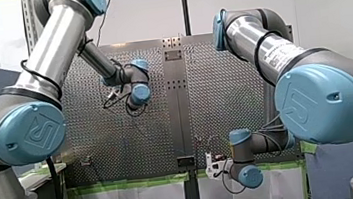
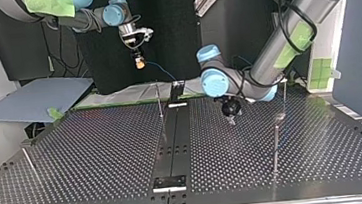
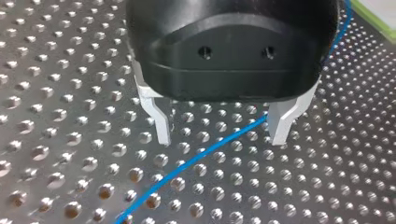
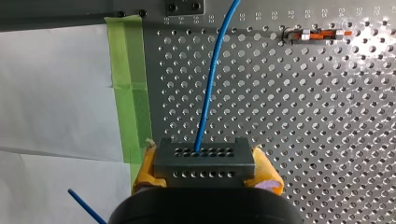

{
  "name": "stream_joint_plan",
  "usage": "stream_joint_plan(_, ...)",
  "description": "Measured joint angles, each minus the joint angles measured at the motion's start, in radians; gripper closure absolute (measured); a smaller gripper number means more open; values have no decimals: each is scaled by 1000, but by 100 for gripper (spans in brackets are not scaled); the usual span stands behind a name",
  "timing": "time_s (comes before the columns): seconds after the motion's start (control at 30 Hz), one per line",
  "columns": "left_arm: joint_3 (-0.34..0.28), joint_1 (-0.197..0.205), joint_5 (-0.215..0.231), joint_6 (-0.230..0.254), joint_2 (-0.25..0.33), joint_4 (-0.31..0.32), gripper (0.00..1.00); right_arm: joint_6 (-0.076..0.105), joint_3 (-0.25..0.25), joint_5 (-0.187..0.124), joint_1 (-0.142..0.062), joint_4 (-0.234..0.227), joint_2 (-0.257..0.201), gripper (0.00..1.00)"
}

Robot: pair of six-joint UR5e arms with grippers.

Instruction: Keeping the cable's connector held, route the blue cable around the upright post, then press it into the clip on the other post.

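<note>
Cable [image 3: 205,151] low over table [image 3: 70,140], long axis diagonal across gap between wide-apart fingers [image 3: 156,116] of left gripper [image 3: 222,137]. Connector [image 4: 204,161] clamped in yellow pads [image 4: 144,170] of right gripper [image 4: 205,173]; favours left gripper for routing.

The connector [image 4: 204,161], a grey block with two rows of holes, is clamped between the yellow pads [image 4: 145,169] of my right end effector [image 4: 205,171], upper left in the top view. The blue cable [image 4: 210,84] leaves one upper hole and runs across the perforated desk [image 3: 56,140].
</note>
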Motion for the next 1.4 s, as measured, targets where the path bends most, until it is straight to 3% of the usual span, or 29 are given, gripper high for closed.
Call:
stream_joint_plan(0.57, 0, -6, -66, 10, -49, 3, 0, 3, 0, 0, 0, -3, 0, 100)
stream_joint_plan(1.1, 0, -19, -56, -87, -55, -38, 0, 3, 0, 0, 0, -1, 0, 100)
stream_joint_plan(1.4, 0, -42, -75, -93, -114, -59, 0, 3, 0, 0, 0, 0, 0, 100)
